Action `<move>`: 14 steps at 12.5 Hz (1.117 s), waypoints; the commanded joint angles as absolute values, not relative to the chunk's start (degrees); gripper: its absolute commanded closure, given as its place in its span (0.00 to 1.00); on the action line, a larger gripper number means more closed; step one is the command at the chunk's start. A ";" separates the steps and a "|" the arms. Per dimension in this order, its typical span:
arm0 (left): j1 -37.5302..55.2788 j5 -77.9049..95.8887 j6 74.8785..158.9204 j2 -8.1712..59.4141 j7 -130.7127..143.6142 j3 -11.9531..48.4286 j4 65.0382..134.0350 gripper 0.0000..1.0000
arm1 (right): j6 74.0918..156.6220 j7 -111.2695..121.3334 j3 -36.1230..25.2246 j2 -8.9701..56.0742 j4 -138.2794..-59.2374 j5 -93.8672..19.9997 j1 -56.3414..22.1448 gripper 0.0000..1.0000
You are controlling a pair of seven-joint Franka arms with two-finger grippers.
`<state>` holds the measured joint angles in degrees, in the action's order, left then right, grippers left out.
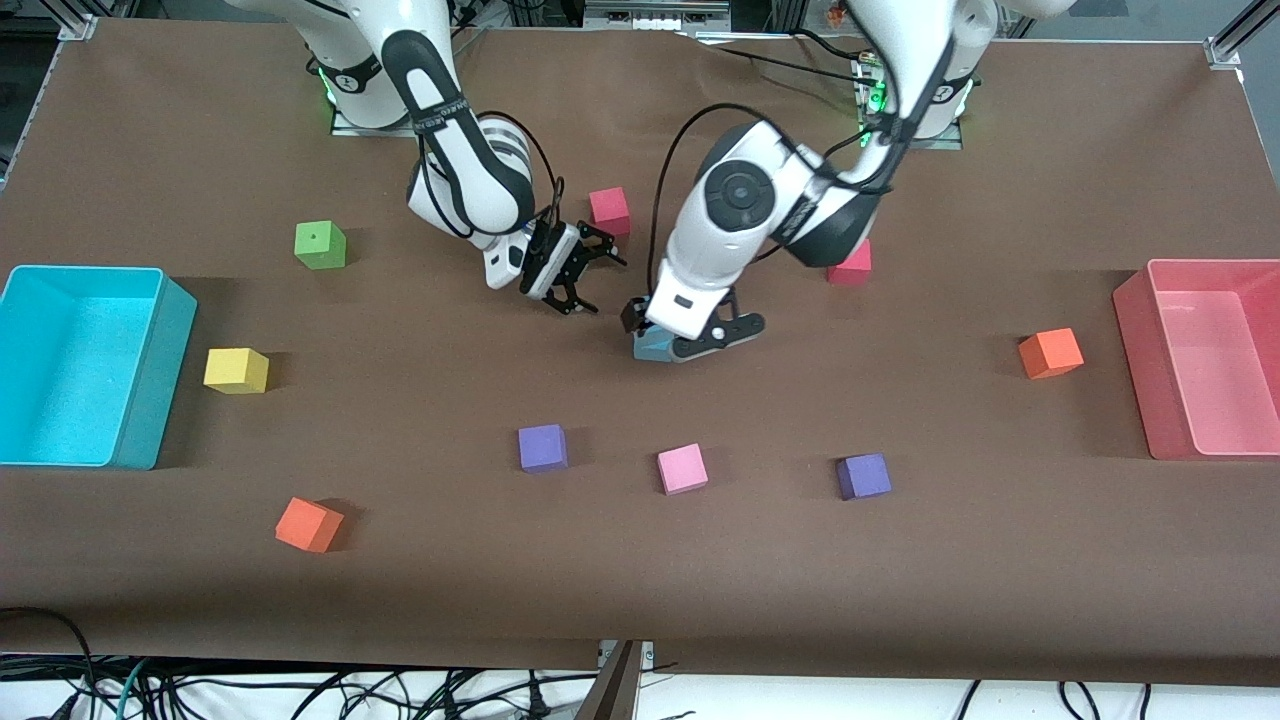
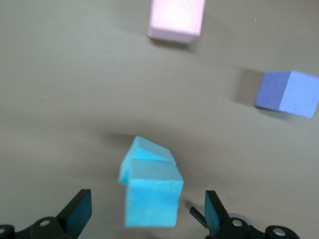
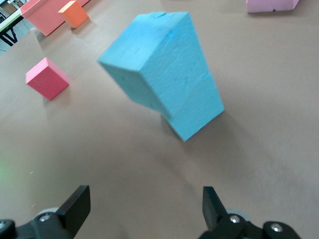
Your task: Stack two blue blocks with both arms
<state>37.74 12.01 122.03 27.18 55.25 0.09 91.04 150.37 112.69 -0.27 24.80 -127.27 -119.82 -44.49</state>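
Brown table cover (image 1: pixel 900 600), metal frame corners (image 1: pixel 1228 45), white floor with black cables (image 1: pixel 300 695) at the near edge

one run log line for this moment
stack: two sky-blue foam cubes stacked, skewed | left gripper: open above stack | right gripper: open, beside stack

I see the left gripper (image 1: pixel 690 335) high over a blue block (image 1: pixel 655 346) at mid-table, jaws spread, while the right gripper (image 1: pixel 585 280) hangs open just beside it.

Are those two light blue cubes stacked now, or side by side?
Stacked: the upper blue block sits on the lower blue block, turned a little askew. The left gripper, jaws open, is above the stack.
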 commanded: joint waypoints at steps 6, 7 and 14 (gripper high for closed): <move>18.65 11.16 98.83 2.22 34.84 3.34 100.02 0.00 | 142.23 96.26 0.09 15.03 -133.68 -103.92 -38.16 0.00; 16.37 11.08 95.31 0.02 31.67 3.25 99.93 0.00 | 139.42 93.89 -0.09 15.03 -133.68 -99.88 -37.19 0.00; 10.64 -0.77 85.27 -6.15 17.94 2.64 97.40 0.00 | 124.40 65.97 -3.86 9.50 -129.74 -57.99 -29.72 0.00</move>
